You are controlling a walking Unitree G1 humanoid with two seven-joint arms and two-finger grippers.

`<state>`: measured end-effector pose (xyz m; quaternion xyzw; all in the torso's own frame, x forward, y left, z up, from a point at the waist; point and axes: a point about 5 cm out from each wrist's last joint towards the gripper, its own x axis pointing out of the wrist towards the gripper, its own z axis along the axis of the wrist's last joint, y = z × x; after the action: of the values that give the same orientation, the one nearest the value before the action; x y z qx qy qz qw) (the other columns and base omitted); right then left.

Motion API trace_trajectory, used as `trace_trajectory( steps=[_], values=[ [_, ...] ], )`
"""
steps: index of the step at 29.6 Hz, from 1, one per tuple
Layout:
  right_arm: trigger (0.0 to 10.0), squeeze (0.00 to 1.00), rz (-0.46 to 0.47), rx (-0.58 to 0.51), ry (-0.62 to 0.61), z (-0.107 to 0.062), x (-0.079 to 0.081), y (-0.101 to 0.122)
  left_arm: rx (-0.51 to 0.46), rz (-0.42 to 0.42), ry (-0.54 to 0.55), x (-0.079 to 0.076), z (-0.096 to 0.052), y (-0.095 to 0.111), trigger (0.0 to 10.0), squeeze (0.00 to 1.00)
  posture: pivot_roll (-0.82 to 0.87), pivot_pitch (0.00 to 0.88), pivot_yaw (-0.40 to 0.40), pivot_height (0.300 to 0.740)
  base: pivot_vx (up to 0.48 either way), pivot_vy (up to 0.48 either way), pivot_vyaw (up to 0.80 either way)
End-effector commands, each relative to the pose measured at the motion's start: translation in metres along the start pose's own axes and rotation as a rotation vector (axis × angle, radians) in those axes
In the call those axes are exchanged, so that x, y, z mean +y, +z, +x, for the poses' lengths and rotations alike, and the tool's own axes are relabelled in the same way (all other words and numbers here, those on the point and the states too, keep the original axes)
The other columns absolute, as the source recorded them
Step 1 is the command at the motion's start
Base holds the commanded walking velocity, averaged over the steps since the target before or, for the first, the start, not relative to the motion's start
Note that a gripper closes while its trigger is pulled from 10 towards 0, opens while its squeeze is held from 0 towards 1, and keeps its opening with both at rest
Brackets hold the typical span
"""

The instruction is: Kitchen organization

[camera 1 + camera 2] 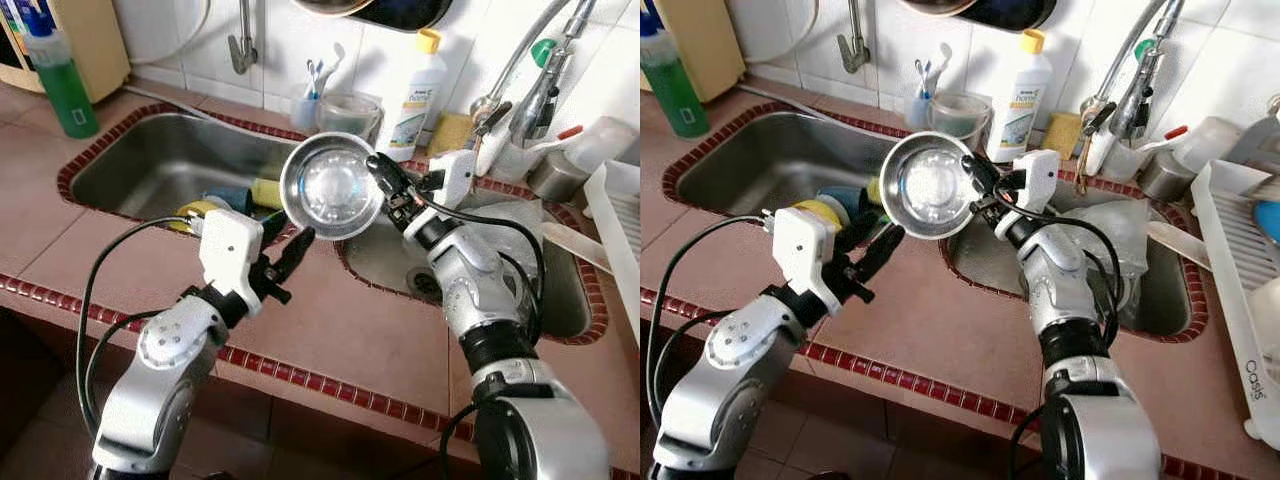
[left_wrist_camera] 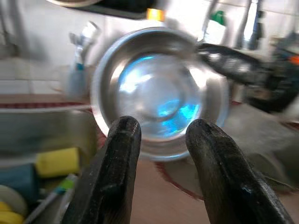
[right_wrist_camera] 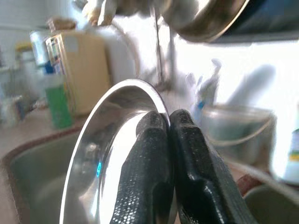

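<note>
Right claw (image 1: 378, 166) pinched on rim of steel bowl (image 1: 331, 186), held tilted above desk (image 1: 330, 320) between two sinks; left claw (image 1: 288, 252) parted, just below bowl

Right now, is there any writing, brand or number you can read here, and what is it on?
"Oasis": on the white dish rack, near its front edge.
White bottle with yellow cap: label print too small to read.
Green bottle: label too blurred to read.

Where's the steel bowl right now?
The steel bowl is held by its rim in the right gripper, tilted above the divider between the two sinks.
</note>
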<state>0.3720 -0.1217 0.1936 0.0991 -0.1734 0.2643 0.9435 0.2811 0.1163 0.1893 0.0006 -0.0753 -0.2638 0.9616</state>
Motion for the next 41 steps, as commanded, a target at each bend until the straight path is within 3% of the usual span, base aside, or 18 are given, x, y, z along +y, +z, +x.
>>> trace_trajectory(
  steps=[1,2,3,4,5,12,14,24,41],
  values=[
    [1.3,0.00,-0.077,-0.067,-0.038,-0.002,-0.002,0.013,0.007,0.030,0.047,0.008,0.003,-0.002,10.0,0.00,0.04,0.000,-0.056,0.740,0.000,0.000,0.00],
    [1.3,0.00,-0.095,-0.073,-0.042,-0.003,-0.001,0.013,0.009,0.036,0.053,0.010,0.004,-0.003,10.0,0.00,0.04,0.000,-0.056,0.740,0.000,0.000,0.00],
    [4.5,0.00,-0.107,-0.083,-0.054,-0.004,0.001,0.014,0.010,0.037,0.059,0.012,0.005,-0.004,10.0,0.00,0.03,0.000,-0.046,0.740,0.000,0.000,0.00],
    [8.9,0.00,-0.112,-0.094,-0.069,-0.006,0.001,0.015,0.013,0.038,0.070,0.014,0.005,-0.005,10.0,0.00,0.03,0.000,-0.044,0.740,0.000,0.000,0.00],
    [10.0,0.00,-0.121,-0.109,-0.087,-0.007,0.003,0.016,0.016,0.040,0.081,0.016,0.006,-0.006,10.0,0.00,0.02,0.000,-0.037,0.740,0.000,0.000,0.00],
    [10.0,0.00,-0.190,-0.173,-0.156,-0.019,0.014,0.020,-0.009,0.009,0.090,0.022,0.013,-0.008,10.0,0.00,-0.01,0.000,-0.008,0.740,0.000,0.000,0.00],
    [10.0,0.00,-0.202,-0.189,-0.166,-0.022,0.019,0.021,-0.025,-0.037,0.100,0.025,0.018,-0.006,10.0,0.00,-0.02,0.000,-0.005,0.740,0.000,0.000,0.00],
    [10.0,0.00,-0.264,-0.213,-0.173,-0.022,0.031,0.027,-0.065,-0.064,0.133,0.036,0.030,-0.003,10.0,0.00,-0.04,0.000,-0.008,0.740,0.000,0.027,0.00],
    [10.0,0.00,-0.272,-0.171,-0.163,-0.033,0.039,0.019,-0.028,-0.084,0.137,0.037,0.021,-0.015,10.0,0.00,-0.04,0.000,-0.002,0.740,0.000,0.329,0.00]
  ],
)
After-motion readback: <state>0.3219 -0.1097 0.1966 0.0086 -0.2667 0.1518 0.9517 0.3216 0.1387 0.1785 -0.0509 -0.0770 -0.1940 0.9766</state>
